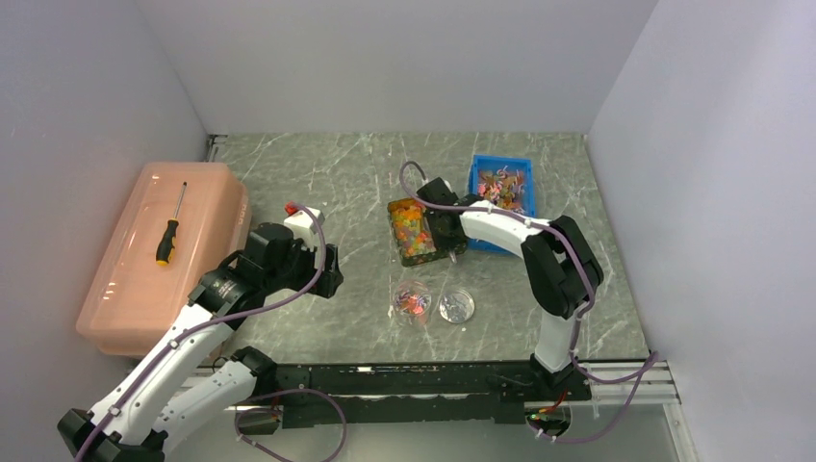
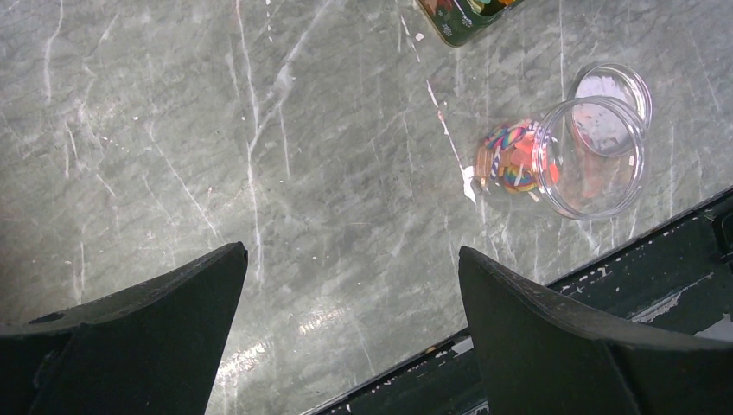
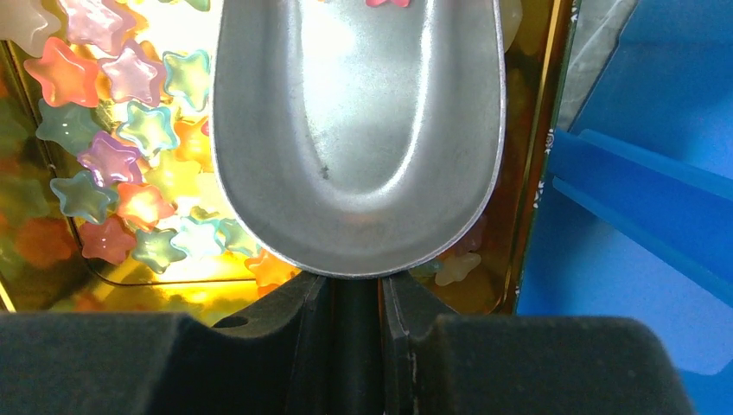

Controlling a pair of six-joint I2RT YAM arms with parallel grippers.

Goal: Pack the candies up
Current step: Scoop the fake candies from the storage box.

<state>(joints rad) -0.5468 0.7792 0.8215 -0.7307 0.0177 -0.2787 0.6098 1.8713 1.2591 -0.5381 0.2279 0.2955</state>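
While the left end effector (image 2: 350, 255) hangs wide open, the right end effector (image 3: 356, 294) clamps the scoop (image 3: 359, 130) over the candies (image 3: 112, 130).

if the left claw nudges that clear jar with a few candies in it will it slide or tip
Probably slides or tips easily: the clear jar holds only a few candies, so it looks light. Its lid lies beside it, so tipping would likely spill them.
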